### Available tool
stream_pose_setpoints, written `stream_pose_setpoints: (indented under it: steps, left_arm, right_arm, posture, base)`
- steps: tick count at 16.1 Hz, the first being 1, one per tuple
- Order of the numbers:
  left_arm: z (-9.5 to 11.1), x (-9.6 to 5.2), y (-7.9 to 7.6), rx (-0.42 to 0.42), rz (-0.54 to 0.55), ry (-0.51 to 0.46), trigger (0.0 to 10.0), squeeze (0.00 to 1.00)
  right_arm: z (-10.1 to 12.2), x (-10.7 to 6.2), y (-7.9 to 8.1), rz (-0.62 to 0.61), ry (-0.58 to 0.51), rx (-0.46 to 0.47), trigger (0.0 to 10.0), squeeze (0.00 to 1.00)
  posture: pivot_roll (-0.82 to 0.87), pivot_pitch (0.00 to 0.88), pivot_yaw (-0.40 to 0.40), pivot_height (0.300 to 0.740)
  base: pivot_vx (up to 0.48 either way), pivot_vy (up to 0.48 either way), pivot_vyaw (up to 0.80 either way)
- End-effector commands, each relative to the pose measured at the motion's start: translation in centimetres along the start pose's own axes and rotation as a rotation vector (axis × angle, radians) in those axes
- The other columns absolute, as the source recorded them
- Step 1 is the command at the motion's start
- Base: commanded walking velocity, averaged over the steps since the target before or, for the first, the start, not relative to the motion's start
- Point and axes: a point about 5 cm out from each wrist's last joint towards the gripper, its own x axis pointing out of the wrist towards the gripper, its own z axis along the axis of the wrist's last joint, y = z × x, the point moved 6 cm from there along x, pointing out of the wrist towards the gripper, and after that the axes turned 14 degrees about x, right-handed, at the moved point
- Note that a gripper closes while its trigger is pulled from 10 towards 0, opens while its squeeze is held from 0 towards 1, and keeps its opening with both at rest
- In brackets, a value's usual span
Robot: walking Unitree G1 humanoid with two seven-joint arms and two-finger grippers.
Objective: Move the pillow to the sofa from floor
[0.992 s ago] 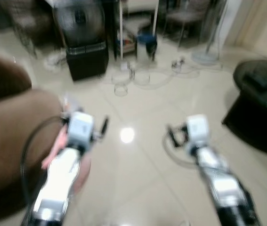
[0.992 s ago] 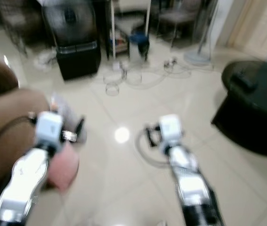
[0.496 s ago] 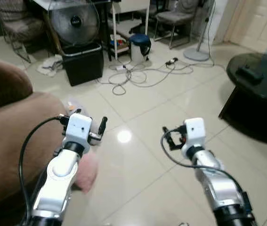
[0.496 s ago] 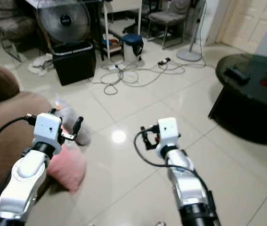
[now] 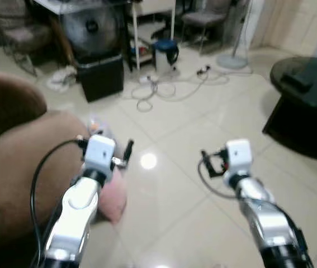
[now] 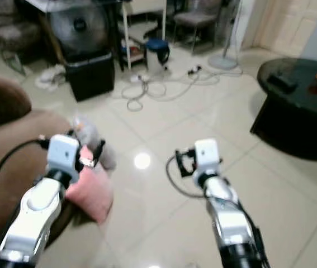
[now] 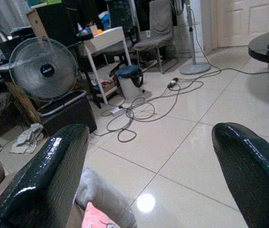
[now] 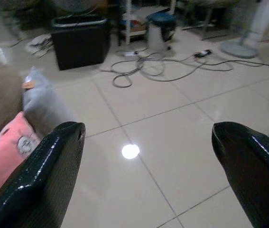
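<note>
Pillow (image 6: 91, 192) on floor by sofa (image 6: 13, 151) — both grippers (image 7: 146, 175) (image 8: 148, 166) spread, raised forward.

No text, label, brand name or number can be read anywhere in these pictures; the small round badge at the centre of the grey floor fan (image 7: 44, 70) is too small and blurred to make out.

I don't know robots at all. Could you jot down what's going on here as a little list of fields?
pillow: pink pillow on the floor against the brown sofa
beside it: a grey cushion
left pincer: open, held above the pillow, holding nothing
right pincer: open, over bare floor tiles
farther off: fan, tangled cables, black table
</note>
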Motion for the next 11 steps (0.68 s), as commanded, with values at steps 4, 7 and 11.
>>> stream_pose_setpoints:
  steps: [4, 7, 11]
  left_arm:
    - [0.07, 0.1, 0.47, 0.022, -0.002, -0.003, 10.0, 0.0]
    - [0.19, 0.09, 0.3, 0.048, -0.012, -0.011, 10.0, 0.0]
    - [0.0, 0.25, 0.15, 0.08, -0.016, 0.0, 10.0, 0.0]
  right_arm:
    - [0.35, 0.22, 0.68, 0.016, -0.015, 0.003, 10.0, 0.0]
    - [0.28, 0.13, 0.72, 0.017, -0.016, 0.002, 10.0, 0.0]
    - [0.21, -0.02, 0.65, 0.011, -0.017, -0.001, 10.0, 0.0]
  posture:
    - [0.05, 0.0, 0.026, 0.74]
    - [0.05, 0.0, 0.027, 0.74]
    - [0.04, 0.0, 0.035, 0.74]
  base:
    - [0.0, 0.324, 0.0]
    - [0.0, 0.21, 0.0]
    - [0.0, -0.36, 0.0]
